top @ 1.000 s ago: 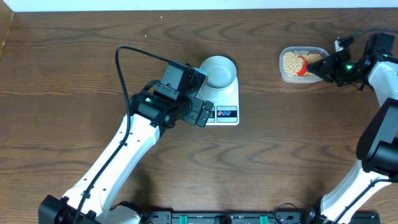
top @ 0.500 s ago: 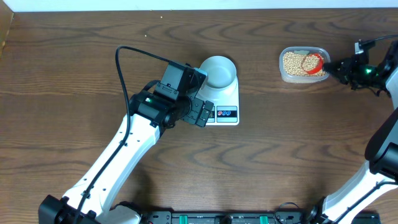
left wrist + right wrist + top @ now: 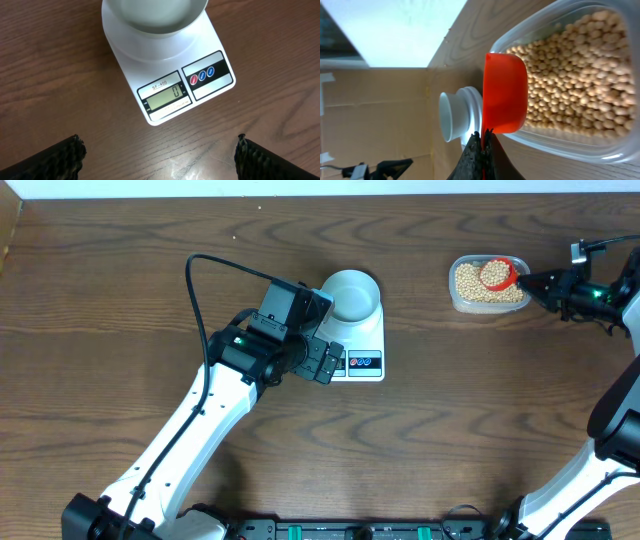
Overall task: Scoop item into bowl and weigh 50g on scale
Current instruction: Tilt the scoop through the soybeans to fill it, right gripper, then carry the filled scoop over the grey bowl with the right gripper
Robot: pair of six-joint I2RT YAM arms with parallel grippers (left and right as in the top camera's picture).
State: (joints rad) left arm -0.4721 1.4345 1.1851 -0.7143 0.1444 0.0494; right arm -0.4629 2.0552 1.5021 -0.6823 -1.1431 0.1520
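The left gripper (image 3: 159, 150) is spread wide with nothing held, and only its fingertips (image 3: 65, 157) get caught at the bottom corners. At 12 o'clock sits the scale (image 3: 165, 65), with the bowl (image 3: 155, 15) on it cut off up top. The right gripper (image 3: 482, 137) is pinched shut on the red scoop (image 3: 505, 95), handle mostly hidden. The beans (image 3: 570, 85) in the tub (image 3: 570, 151) are seen at the scoop's 3 o'clock.

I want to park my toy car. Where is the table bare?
Bare wood lies between the scale and the bean tub, and in front of both. Crowded: the scale's left side, where the left pincer hangs open, and the tub, where the right pincer holds the red scoop.
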